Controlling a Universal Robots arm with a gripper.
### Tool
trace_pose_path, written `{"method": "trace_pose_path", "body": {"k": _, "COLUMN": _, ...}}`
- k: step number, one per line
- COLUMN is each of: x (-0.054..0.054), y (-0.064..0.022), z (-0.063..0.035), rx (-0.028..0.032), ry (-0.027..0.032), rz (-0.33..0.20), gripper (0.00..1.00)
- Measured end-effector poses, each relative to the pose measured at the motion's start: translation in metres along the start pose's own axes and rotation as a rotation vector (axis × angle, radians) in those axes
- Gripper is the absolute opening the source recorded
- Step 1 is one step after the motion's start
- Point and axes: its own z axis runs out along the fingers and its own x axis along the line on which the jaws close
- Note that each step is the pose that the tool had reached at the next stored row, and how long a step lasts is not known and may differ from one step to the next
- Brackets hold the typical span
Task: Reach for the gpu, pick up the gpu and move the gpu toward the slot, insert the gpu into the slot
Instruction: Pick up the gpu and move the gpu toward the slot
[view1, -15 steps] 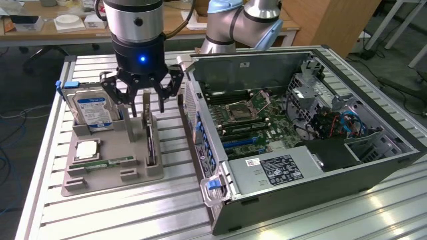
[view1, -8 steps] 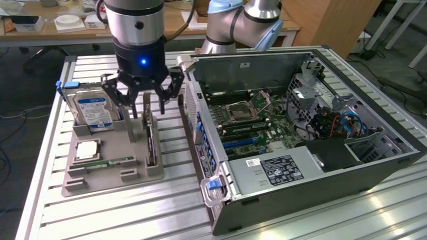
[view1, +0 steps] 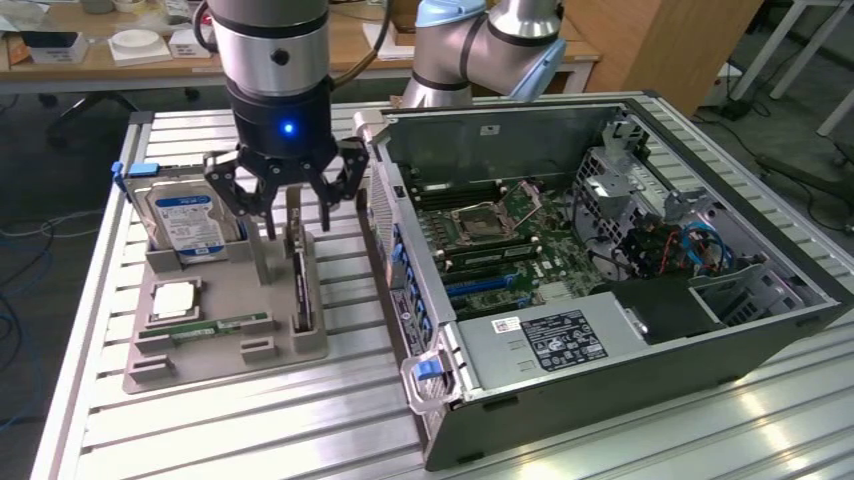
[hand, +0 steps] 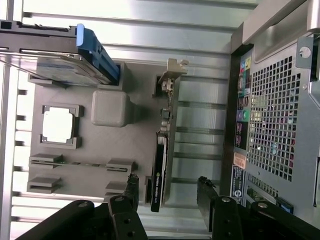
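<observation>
The gpu (view1: 302, 290) stands on its edge in a groove of the grey holder tray (view1: 200, 350), its metal bracket at the far end. My gripper (view1: 294, 228) hangs just above it, open, with one finger on each side of the card and a gap on both sides. In the wrist view the gpu (hand: 161, 155) appears edge-on, running between my two fingers (hand: 131, 192), and the gripper (hand: 167, 192) holds nothing. The slot (view1: 487, 285) is a long narrow connector on the green motherboard (view1: 534, 255) inside the open computer case, to the exterior view's right.
The tray also carries a silver hard drive (view1: 184, 222) with a blue-white label, a square processor (view1: 174, 300) and a small green memory stick (view1: 220, 325). The computer case's perforated rear wall (hand: 275, 115) stands close beside the tray. Everything rests on a slatted aluminium table (view1: 267, 420).
</observation>
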Motion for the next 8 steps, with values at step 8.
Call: {"method": "trace_pose_path", "body": {"k": 8, "x": -0.0006, "y": -0.0009, "z": 0.004, "rx": 0.0, "ry": 0.0001, "rz": 0.0, "gripper": 0.59}}
